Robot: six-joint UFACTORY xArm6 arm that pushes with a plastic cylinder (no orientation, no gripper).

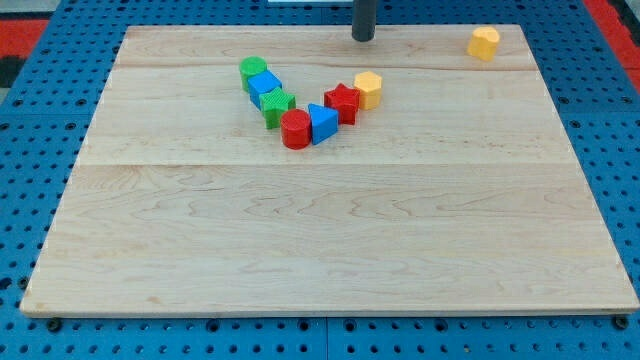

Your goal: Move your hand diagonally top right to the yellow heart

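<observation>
**Tip near the top edge, yellow heart off to its right**

My tip (363, 38) rests on the board (330, 240) close to the view's top edge, a little right of centre. It is a bare rod with no claw, so there is nothing to release or clench, and it touches no block.

The yellow heart (484, 43) sits alone near the view's top-right corner, well apart from the tip and at almost the same height in the view. I judge the move barely begun. The task asks for a spot diagonally top right of the heart, which leaves only a thin strip of board between the heart and the corner. A straight slide rightward would run into the heart and shove it toward the edge. Better, I think, to hug the top edge, pass above the heart, and stop just past its upper right side.

Nothing lies between tip and heart. The other blocks form a V-shaped chain below and left of the tip: a green cylinder (253, 70), a blue block (265, 87), a green block (278, 104), a red cylinder (296, 129), a blue triangle (322, 122), a red star (343, 101) and a yellow block (369, 88). The last is nearest the tip, yet stays clear of a path along the top.
</observation>
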